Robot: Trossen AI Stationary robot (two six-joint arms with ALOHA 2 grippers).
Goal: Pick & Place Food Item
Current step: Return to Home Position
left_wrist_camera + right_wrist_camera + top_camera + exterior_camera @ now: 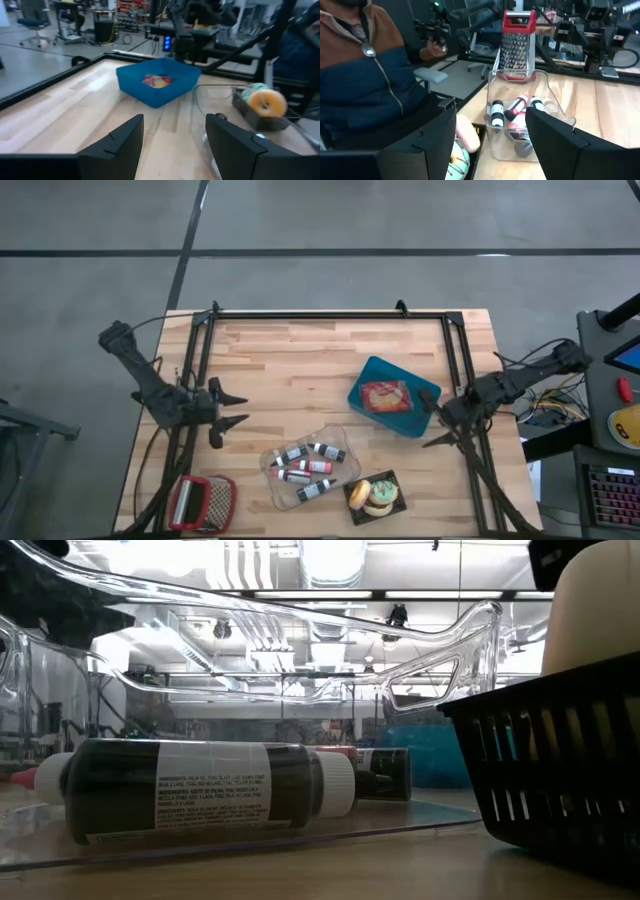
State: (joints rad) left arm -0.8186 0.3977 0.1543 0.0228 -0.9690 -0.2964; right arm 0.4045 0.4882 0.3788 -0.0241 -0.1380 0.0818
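Observation:
A blue container (392,398) stands right of the table's middle with a red-and-yellow food item (385,396) lying in it. Near the front edge, a small black basket (375,497) holds a yellow donut (266,102) and a green-iced one. My left gripper (243,408) hovers open at the table's left side, pointing level toward the container (157,87), with nothing between its fingers. My right gripper (430,420) hovers open at the right edge, just beside the container's right corner, pointing level across the table. It also has nothing between its fingers.
A clear plastic tray (305,465) with several dark bottles (200,790) lies near the front middle. A red-framed grater (200,502) lies at the front left corner. A black frame (330,313) borders the table. A person in a brown-and-blue jacket (365,75) sits beyond the front edge.

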